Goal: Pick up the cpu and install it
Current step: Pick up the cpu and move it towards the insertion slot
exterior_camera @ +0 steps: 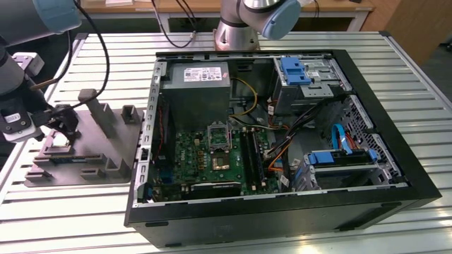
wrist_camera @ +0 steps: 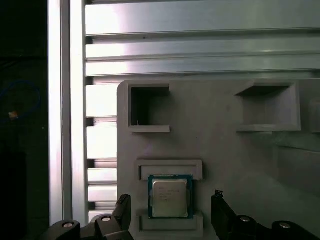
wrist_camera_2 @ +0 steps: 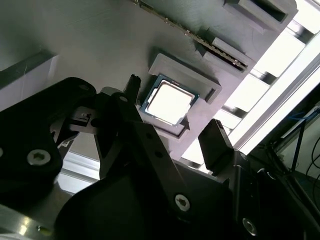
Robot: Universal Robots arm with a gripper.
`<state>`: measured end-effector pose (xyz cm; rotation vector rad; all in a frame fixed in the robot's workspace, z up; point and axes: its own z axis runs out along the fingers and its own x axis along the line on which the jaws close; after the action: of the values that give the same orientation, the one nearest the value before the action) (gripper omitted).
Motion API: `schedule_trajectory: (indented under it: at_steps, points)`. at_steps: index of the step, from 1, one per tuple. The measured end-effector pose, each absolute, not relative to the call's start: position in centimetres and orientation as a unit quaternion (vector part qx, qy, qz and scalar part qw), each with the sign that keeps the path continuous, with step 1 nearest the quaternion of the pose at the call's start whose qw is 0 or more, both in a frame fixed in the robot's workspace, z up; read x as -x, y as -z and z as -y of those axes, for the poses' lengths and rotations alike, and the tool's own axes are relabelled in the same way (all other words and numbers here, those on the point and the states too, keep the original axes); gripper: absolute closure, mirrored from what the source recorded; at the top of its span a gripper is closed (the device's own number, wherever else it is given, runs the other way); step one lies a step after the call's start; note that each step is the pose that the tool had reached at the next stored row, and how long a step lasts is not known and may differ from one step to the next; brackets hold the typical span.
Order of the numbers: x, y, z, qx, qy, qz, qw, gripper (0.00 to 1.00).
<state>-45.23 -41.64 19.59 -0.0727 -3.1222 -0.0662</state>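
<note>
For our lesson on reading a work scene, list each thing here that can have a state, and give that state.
chip: seated flat in its pocket on the grey holder, not gripped.
end effector: open, fingers on either side of the chip, not touching.
computer case: lying on its side, cover off.
</note>
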Motion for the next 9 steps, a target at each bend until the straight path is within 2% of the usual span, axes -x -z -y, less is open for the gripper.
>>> schedule_trajectory:
  at_steps: [9]
  points:
    - [45.24,-18.7,41.64,0.023,0.021,0.999,0.009,0.27]
